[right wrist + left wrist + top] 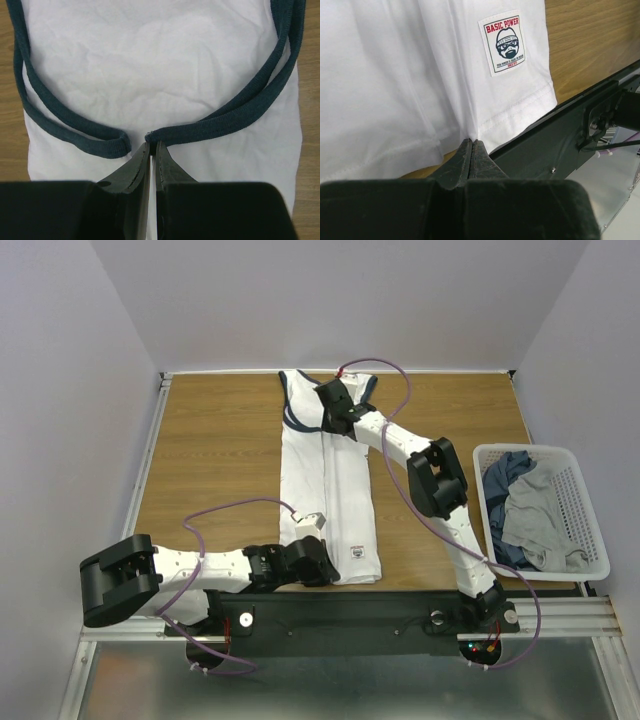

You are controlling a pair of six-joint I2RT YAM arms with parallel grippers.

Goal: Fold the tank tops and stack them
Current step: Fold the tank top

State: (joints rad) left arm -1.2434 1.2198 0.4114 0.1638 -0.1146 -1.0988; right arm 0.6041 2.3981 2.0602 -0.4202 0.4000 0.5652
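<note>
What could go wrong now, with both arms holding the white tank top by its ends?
1. The left jaws pinch only the very edge of the hem of the white tank top; it may slip out.
2. The right jaws hold just the navy binding; pulling could stretch it or undo the lengthwise fold.

Wooden table (220, 450), 1 white tank top (345, 502) lying flat, basket (586, 506) at right edge

White tank top (345, 500), navy trim (220, 122), grey and blue tops (530, 515), white mesh basket (592, 530), wood-grain table (220, 450)
</note>
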